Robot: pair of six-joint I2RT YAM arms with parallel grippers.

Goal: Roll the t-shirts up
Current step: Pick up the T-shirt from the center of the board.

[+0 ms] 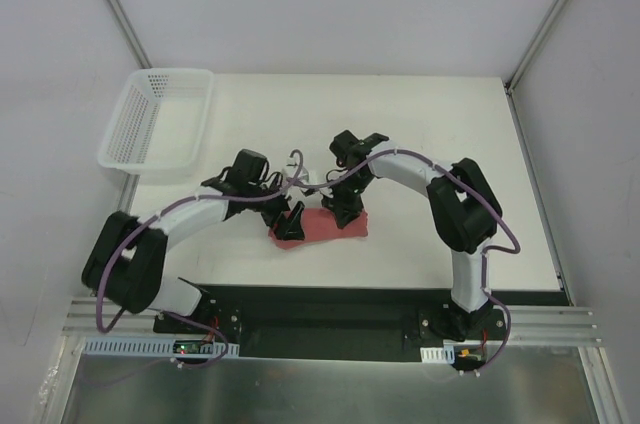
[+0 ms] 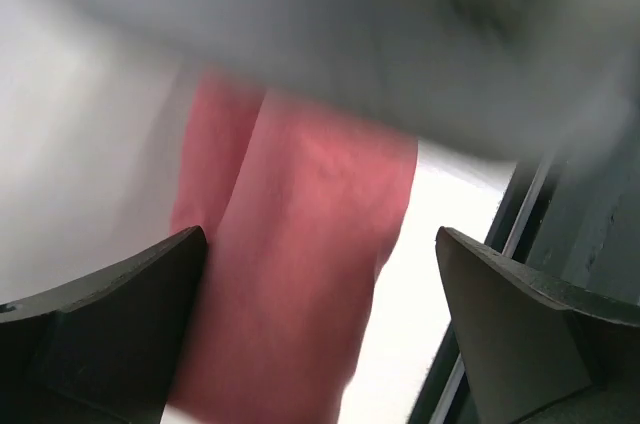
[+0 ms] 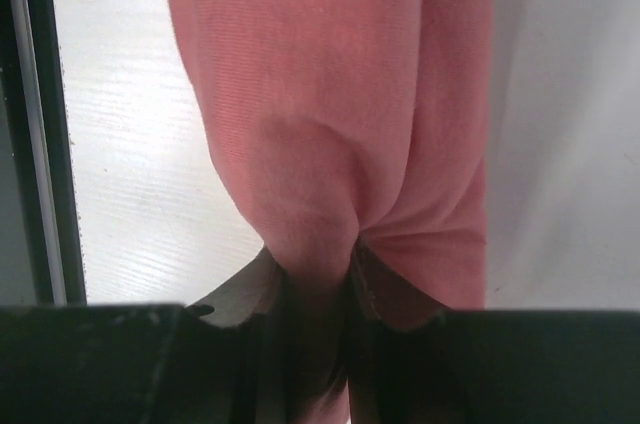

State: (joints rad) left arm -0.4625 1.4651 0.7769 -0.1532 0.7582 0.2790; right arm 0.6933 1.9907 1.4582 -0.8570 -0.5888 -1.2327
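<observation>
The salmon-red t-shirt (image 1: 320, 228) lies as a narrow folded or rolled bundle near the table's front middle. My right gripper (image 1: 347, 214) stands over its right end and is shut on a pinched fold of the shirt (image 3: 320, 144). My left gripper (image 1: 291, 225) is at the bundle's left end. In the left wrist view its jaws are wide apart, with the shirt (image 2: 290, 274) lying between the fingers (image 2: 120, 314) and not gripped. The neck label is hidden.
A white perforated basket (image 1: 155, 122) sits at the table's back left. The black front edge strip (image 1: 380, 296) runs just near of the shirt. White walls enclose the table, with metal posts at the back corners.
</observation>
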